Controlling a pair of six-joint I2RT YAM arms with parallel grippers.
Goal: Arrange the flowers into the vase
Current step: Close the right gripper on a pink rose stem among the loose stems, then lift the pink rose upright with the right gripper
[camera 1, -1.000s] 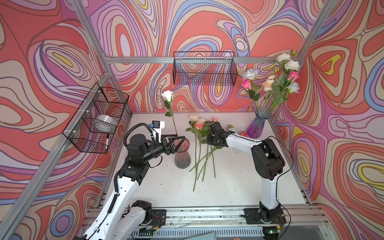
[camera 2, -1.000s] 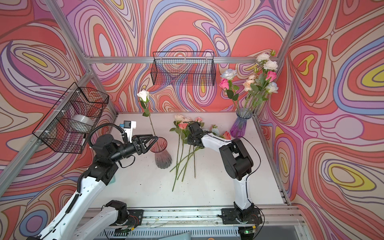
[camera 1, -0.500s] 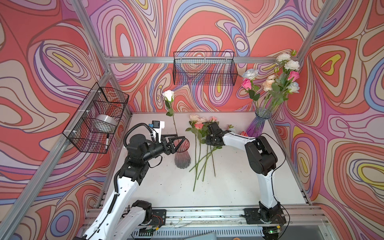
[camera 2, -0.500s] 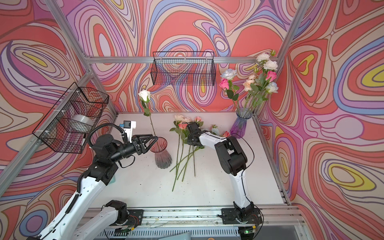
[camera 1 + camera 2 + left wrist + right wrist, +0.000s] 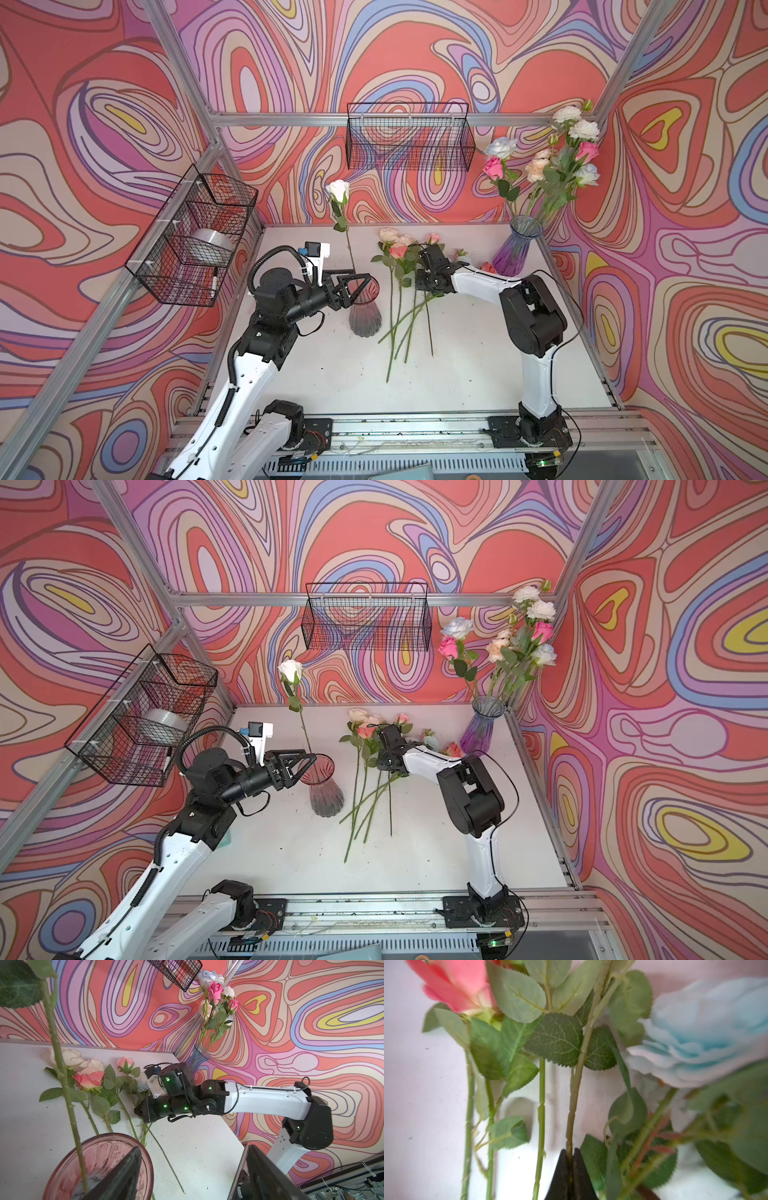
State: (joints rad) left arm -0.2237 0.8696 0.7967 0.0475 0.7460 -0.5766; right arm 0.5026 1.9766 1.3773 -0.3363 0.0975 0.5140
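**Bimanual cell with a white table (image 5: 478, 365), as seen in both top views.**

Centre: red-tinted glass vase (image 5: 365, 320) (image 5: 326, 801) (image 5: 62, 1167), upright. Holding a single white rose (image 5: 337, 191) (image 5: 290, 670), stem rising steeply from the mouth toward the back wall.

Left gripper (image 5: 361, 284) (image 5: 307, 766) (image 5: 193, 1147): jaws wide apart at the vase mouth and clamped on nothing. One finger (image 5: 124, 1169) over the opening, its partner outside the rim. Contact with the glass not discernible.

Just right of that vase: loose flowers (image 5: 398, 250) (image 5: 365, 731) (image 5: 88, 1079) lying flat on the table. Cream, peach, coral and pink heads toward the back wall. Stems fanned toward the front, partly crossed.

Right gripper (image 5: 417, 286) (image 5: 382, 763) (image 5: 570, 1154): low among the loose flowers, jaws pressed together on one pale green stem (image 5: 579, 1076). Bloom of that stem pink. Flanking it in the right wrist view: coral bloom (image 5: 452, 987) and pale blue bloom (image 5: 706, 1032).

Back right corner: purple glass vase (image 5: 515, 253) (image 5: 478, 729) (image 5: 197, 1055), well apart from the red-tinted one. Carrying a bouquet (image 5: 552, 166) (image 5: 511, 646) of white, pink, peach and pale blue blooms.

Walls: back-wall wire basket (image 5: 409, 137); left-wall wire basket (image 5: 195, 241), containing a silvery roll (image 5: 212, 245).
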